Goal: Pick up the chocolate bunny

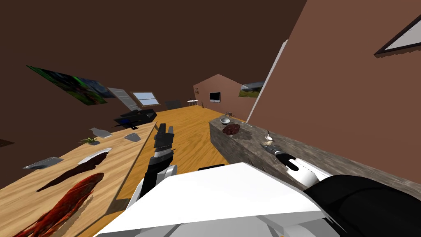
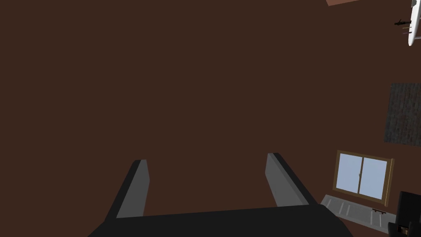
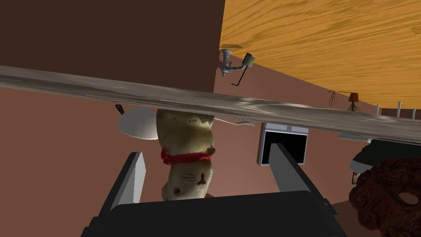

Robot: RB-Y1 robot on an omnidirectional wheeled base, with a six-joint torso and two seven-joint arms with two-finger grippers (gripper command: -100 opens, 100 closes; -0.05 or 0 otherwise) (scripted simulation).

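Note:
The bunny (image 3: 187,164) is cream-coloured with a red ribbon round its neck, and it stands on a grey stone counter (image 3: 102,88). My right gripper (image 3: 205,150) is open around it, with one finger on each side and a gap to both. In the head view the bunny (image 1: 268,137) is small on the counter (image 1: 250,142), just past my right gripper (image 1: 270,148). My left gripper (image 1: 163,132) is raised over the wooden floor between table and counter. Its fingers (image 2: 135,185) stand open with nothing between them.
A dark brown lumpy ring-shaped thing (image 1: 231,129) lies farther along the counter, well away from my right hand (image 3: 386,201). A grey bowl (image 1: 225,120) sits beyond it. A white pan-like object (image 3: 137,123) lies behind the bunny. A wooden table (image 1: 123,156) with several objects stands on my left.

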